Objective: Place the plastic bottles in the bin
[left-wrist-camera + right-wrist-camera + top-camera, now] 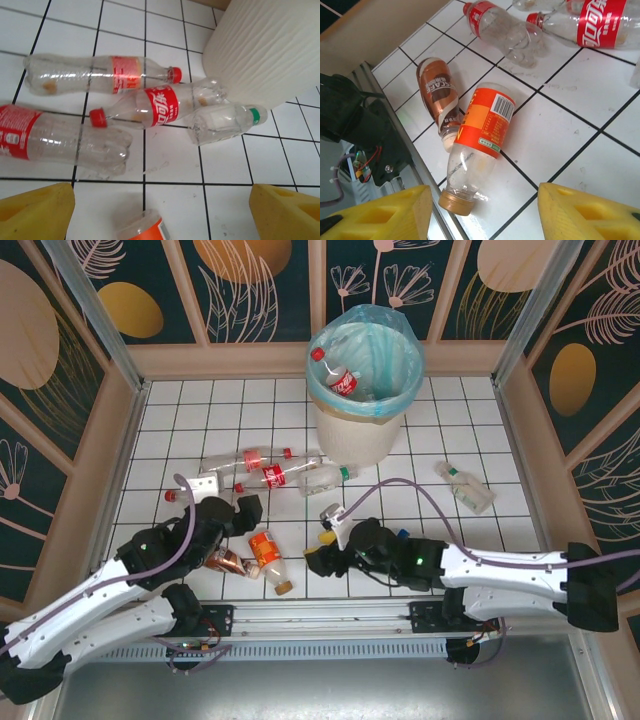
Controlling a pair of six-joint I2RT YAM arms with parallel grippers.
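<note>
The right claw (484,207) stands parted with nothing between its yellow pads. Just ahead of it on the counter (570,140) lies the orange-labelled bottle (480,132), its gold cap nearest. A brown bottle (437,95) touches it on the far left side.

The left claw (160,212) gapes wide and empty too. Ahead of it lie the red-capped bottles (155,107) and, further right, a green-capped one (225,122) against the bin (265,50).

These empties look feather-light, thin-walled and slick (likely to roll or squirt out under a pinch). I would grip the orange one across the labelled belly, where it is widest and stiffest, not at the tapering neck.
</note>
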